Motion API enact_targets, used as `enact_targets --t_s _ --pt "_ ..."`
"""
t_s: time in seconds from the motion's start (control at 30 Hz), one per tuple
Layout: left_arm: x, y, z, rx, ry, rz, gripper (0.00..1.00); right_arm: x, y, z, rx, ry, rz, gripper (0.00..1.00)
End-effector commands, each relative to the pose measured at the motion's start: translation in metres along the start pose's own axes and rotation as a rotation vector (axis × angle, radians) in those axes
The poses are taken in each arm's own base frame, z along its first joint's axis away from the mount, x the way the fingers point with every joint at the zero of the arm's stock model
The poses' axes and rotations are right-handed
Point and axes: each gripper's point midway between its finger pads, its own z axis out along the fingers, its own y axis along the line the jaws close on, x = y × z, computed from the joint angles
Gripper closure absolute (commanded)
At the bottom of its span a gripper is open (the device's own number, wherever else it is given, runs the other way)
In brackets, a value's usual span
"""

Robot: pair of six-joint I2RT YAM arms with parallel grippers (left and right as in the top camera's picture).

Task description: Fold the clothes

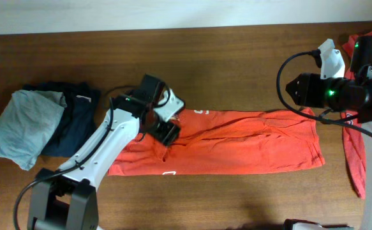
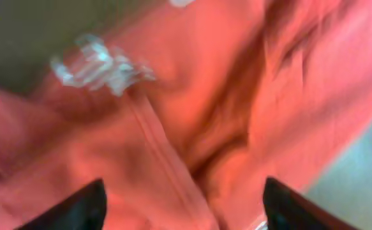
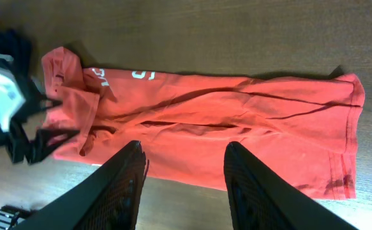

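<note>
Orange-red cotton T-shirt (image 1: 237, 144), folded into a long strip, lies across the middle of the brown wooden table (image 1: 205, 57). Left gripper (image 2: 184, 185) is low over its left end, jaws spread wide, nothing pinched. Right gripper (image 3: 186, 150) hangs high above the shirt, jaws partly apart, empty. Second orange-red T-shirt (image 1: 351, 144) drapes at the right edge

The T-shirt (image 1: 237, 144) is soft matt cloth (creased), the table (image 1: 205, 57) smooth dark grained wood.
</note>
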Motion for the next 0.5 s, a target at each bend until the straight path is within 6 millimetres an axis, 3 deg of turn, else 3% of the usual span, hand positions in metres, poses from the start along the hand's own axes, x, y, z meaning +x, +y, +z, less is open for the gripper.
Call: enact_targets --t_s 0.0,0.1,0.33,0.47 --pt "-0.027 0.008 -0.012 -0.041 -0.102 -0.018 0.21 -0.001 0.001 0.000 0.006 -0.002 -0.015 0.56" --pt "-0.030 0.024 -0.002 -0.109 -0.101 -0.087 0.21 -0.001 0.001 0.000 0.006 -0.001 -0.014 0.56" --pt "-0.002 0.039 0.048 -0.137 0.039 -0.236 0.26 -0.001 0.001 0.000 0.005 0.001 -0.014 0.56" --pt "-0.001 0.042 0.053 -0.150 0.044 -0.235 0.26 -0.001 0.001 0.000 0.005 0.001 -0.014 0.56"
